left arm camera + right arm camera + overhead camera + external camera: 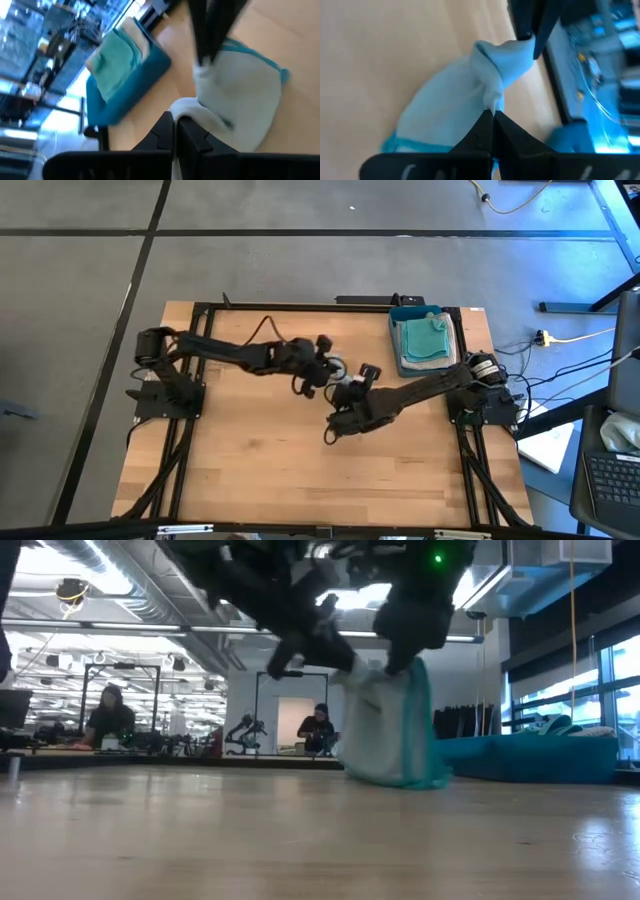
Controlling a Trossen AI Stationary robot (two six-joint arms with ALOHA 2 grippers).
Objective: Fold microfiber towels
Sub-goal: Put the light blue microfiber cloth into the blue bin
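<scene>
Low view shows the towel (385, 730), light grey with a teal edge, hanging bunched between the two tools above the table (300, 840), its lower end reaching down about to the wood. The left wrist view shows the same cloth (240, 95) draped in a loose pouch, one rolled grey corner caught between the left tool's (175, 125) dark fingers, which are pressed together on it. In the right wrist view the right tool (492, 117) is clamped on another gathered corner of the towel (455, 115), fingers tight together, with the cloth spreading away over the wooden table (380, 50) and its teal hem showing at the far side.

From above, the two tools meet near the middle of the table (250, 470): the left tool (330, 370) reaches in from the left side, the right tool (345, 395) from the right, and only a small pale patch of the towel (350, 389) shows between them.

At the table's far right corner sits a blue tray (395, 335) holding a stack of folded towels (425, 340), pale green on top of lighter ones. The left wrist view shows that tray (145, 80) and its folded stack (117, 62) well apart from the held cloth.

Beyond the table, the low view shows two people (110, 715) seated in the room behind.
</scene>
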